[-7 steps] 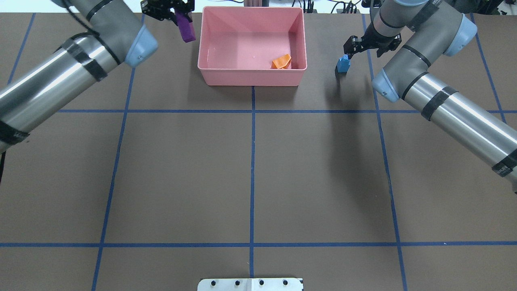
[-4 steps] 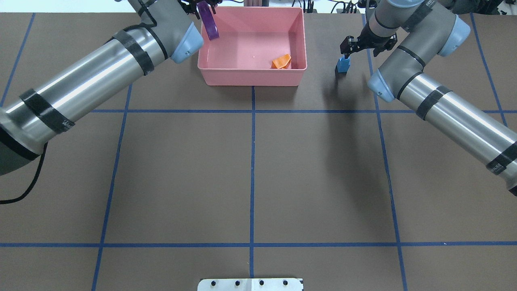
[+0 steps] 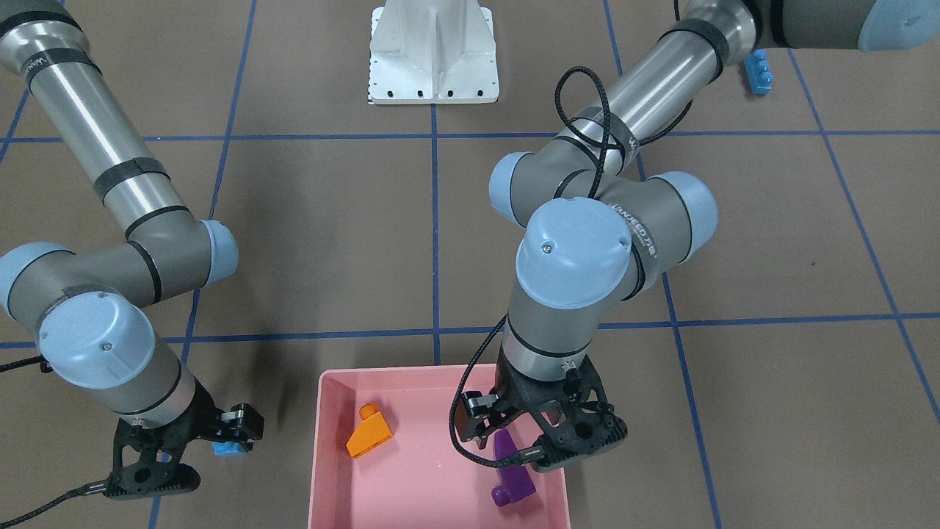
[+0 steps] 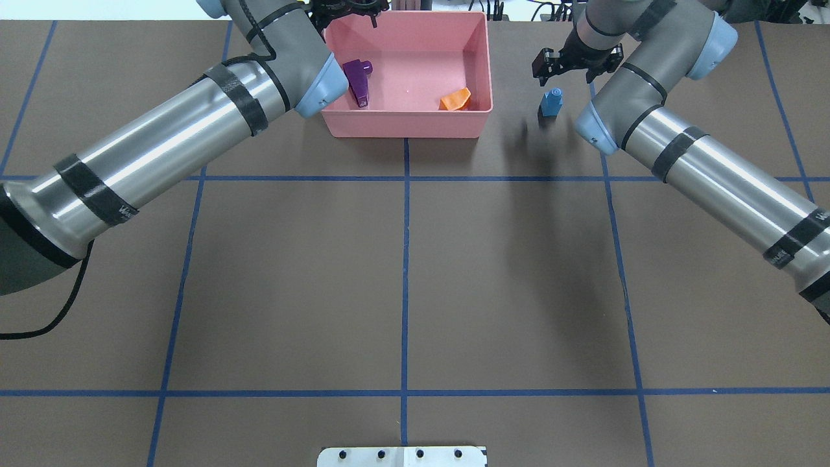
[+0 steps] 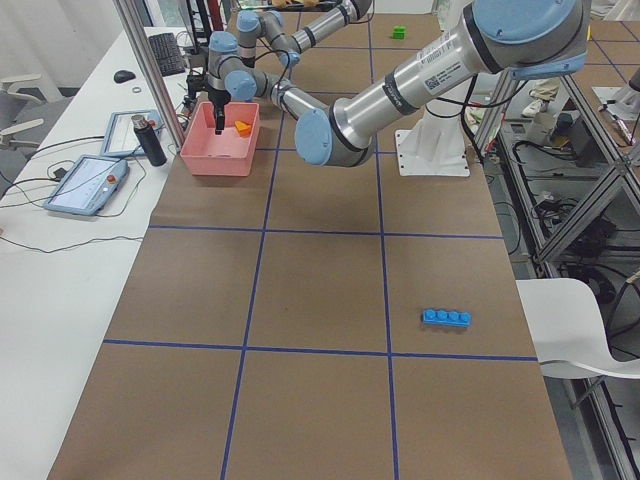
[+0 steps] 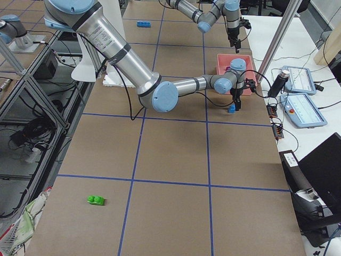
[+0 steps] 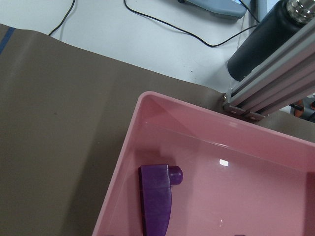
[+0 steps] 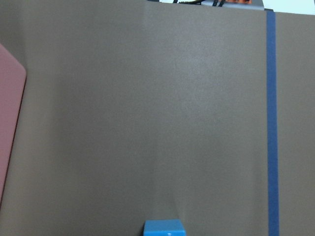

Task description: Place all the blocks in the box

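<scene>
Your left arm [image 4: 162, 149] runs in a long diagonal from the near left of the table [image 4: 292, 279] to the far left corner of the pink box [image 4: 405, 123]. It folds at the elbow there, and the wrist points straight down over the box. The left jaws hang spread and hold nothing.

Below them the purple sloped block [image 3: 512, 474] lies flat on the box floor, close to the wall on your robot's left, with its stud toward the far side. The orange sloped block [image 4: 454, 99] lies on the same floor near the opposite wall, well apart from the purple one.

Your right arm [image 4: 713, 175] comes in on the opposite diagonal. Its elbow is bent beside the box's right side and its wrist is also turned downward. The right jaws stand wide and grip nothing, raised over the table.

The small light-blue single-stud block [image 4: 551, 102] stands upright on the table below them, near the box but not touching it. In the right wrist view only its top shows, at the lower edge.

The long light-blue four-stud block [image 5: 446, 318] lies on the table on the robot's left side, well apart from the box. The green rectangular block [image 6: 96, 200] lies on the table toward the right end, also far from the box.
</scene>
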{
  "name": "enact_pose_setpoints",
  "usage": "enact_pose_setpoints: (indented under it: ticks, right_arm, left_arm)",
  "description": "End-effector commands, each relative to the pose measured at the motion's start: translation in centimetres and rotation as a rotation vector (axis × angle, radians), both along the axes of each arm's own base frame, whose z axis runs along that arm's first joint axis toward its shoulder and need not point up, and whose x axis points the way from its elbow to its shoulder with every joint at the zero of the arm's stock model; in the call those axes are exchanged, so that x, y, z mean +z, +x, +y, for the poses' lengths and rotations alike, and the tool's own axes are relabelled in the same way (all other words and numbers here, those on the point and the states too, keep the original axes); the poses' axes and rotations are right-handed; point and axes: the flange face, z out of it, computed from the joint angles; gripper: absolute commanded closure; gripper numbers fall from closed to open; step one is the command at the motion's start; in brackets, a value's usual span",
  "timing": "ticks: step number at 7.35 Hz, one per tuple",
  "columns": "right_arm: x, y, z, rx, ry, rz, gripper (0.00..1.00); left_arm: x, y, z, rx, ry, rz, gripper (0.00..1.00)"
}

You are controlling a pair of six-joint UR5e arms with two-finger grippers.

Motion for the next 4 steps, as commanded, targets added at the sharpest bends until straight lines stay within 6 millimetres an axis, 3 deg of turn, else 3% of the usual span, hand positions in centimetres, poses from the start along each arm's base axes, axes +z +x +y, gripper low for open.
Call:
enact_pose_setpoints:
  ticks: [1,2,3,4]
  right_arm:
    - [0.8,-1.5,0.6,-0.011,-0.002,0.016,0.08]
    - [1.1,-1.7,0.5,-0.013,-0.009,0.020,0.25]
    - [1.4,-2.0,0.7,-0.018,-0.012,0.023,0.50]
    - [1.9,-2.2,0.8,-0.021,-0.021,0.029,0.64]
  left_arm:
    - [-0.2,0.0,0.1,0.002,0.003,0.003,0.00]
    - [-0.5,-0.1,0.3,0.003,0.010,0.009,0.00]
    - [-0.7,0.0,0.4,0.005,0.012,0.011,0.00]
    - [-0.7,0.0,0.4,0.005,0.012,0.011,0.00]
